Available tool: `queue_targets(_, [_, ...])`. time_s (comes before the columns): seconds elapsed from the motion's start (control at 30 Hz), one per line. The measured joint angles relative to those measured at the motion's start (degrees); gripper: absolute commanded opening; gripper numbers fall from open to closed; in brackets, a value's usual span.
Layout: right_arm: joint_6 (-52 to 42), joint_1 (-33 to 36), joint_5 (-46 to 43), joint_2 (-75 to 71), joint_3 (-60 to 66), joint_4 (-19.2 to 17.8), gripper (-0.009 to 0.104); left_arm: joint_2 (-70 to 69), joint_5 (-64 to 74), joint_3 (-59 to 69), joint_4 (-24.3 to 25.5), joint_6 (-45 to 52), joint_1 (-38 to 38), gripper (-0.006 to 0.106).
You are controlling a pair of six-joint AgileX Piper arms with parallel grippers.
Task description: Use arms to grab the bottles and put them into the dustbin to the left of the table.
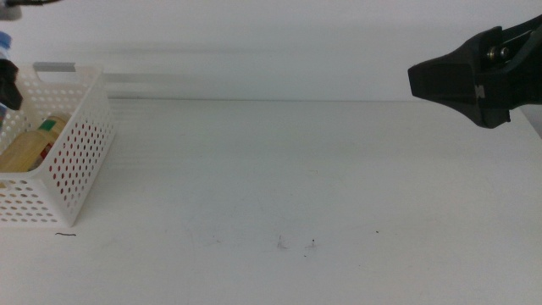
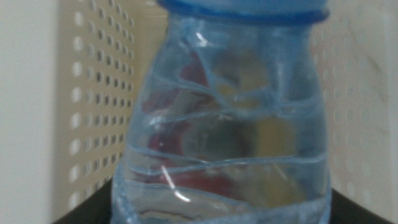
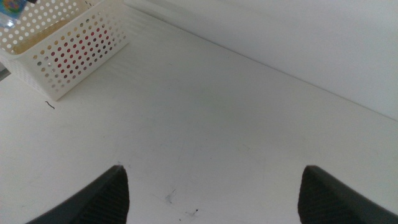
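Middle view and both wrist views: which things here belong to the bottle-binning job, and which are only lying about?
Belong to the job:
- water bottle, held in the left claw over the dustbin
- dustbin
- yellow-drink bottle, inside the dustbin
- right claw, open, waiting above the table

Just lying about:
- a few dark specks
- short dark mark near the dustbin

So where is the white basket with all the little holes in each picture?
Middle view: the white basket stands at the far left edge, a yellow bottle inside.
Left wrist view: its holed walls show behind the clear bottle.
Right wrist view: top left corner.
Shared landmark: the dotted holes.
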Motion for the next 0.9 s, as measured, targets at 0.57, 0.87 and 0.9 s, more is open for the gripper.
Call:
queue_targets(0.57, [0.0, 0.0, 0.0, 0.0, 0.0, 0.0, 0.088, 7.61, -2.49, 0.0, -5.24, 4.13, 0.0, 0.023])
queue_targets(0.87, [0.0, 0.0, 0.0, 0.0, 0.0, 0.0, 0.088, 7.61, -2.72, -0.04, -5.6, 5.65, 0.0, 0.094])
queue_targets(0.9, [0.0, 0.0, 0.0, 0.0, 0.0, 0.0, 0.088, 7.61, -2.76, -0.19, -5.87, 5.65, 0.0, 0.094])
